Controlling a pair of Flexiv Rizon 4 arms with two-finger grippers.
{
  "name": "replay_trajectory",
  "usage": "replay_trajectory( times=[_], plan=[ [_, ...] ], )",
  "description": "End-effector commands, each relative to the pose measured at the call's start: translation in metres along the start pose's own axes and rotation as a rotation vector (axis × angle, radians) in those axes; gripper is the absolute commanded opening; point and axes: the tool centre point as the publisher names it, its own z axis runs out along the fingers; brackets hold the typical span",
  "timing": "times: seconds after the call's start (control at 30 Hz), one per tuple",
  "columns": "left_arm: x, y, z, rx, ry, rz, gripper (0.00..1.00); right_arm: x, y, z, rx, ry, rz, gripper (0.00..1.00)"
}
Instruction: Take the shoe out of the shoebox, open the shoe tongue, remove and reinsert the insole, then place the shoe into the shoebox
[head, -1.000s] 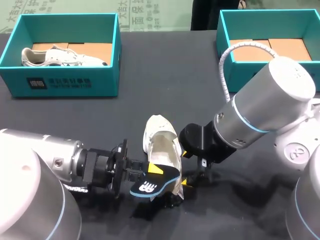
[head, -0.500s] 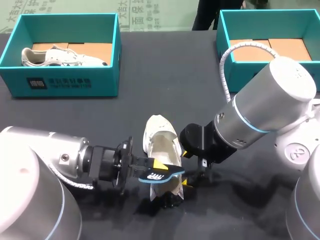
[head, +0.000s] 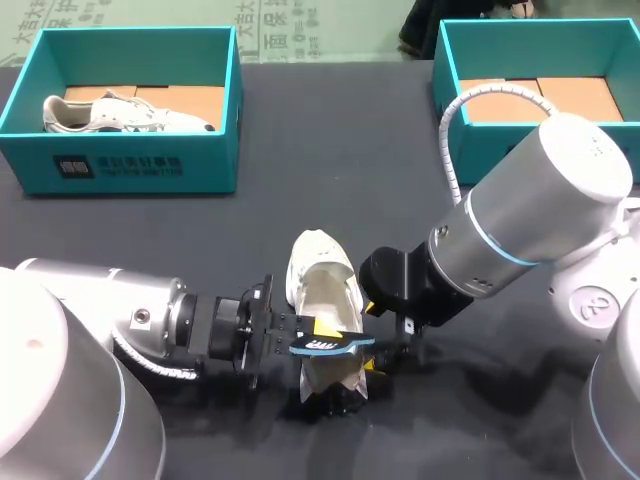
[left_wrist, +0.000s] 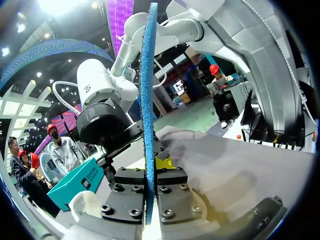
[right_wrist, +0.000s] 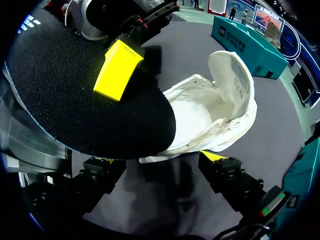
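Over the shoe, heel end, left gripper pinches the insole, seemingly for reinsertion; right gripper beside that heel, open, not gripping.

L claw pinches dark blue foam insole, which sticks out on edge ahead of it, over white fabric sneaker; R claw open by sneaker's heel, opp. side.

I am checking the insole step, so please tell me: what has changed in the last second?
The left end effector, shut on the insole, moved right toward the shoe and turned at the wrist. The insole went from showing its printed flat side to standing nearly on edge over the shoe's heel end. The shoe and the right arm stayed where they were.
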Motion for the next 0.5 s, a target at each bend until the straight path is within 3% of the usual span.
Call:
replay_trajectory(
  times=[0.03,0.5],
  plan=[
    [0.001,0.005,0.005,-0.004,-0.01,-0.006,0.0,0.002,0.0,0.001,-0.001,-0.002,0.001,1.0],
    [0.001,0.019,0.004,-0.039,-0.038,-0.018,0.0,0.002,0.0,0.001,-0.001,-0.002,0.001,1.0]
  ],
)
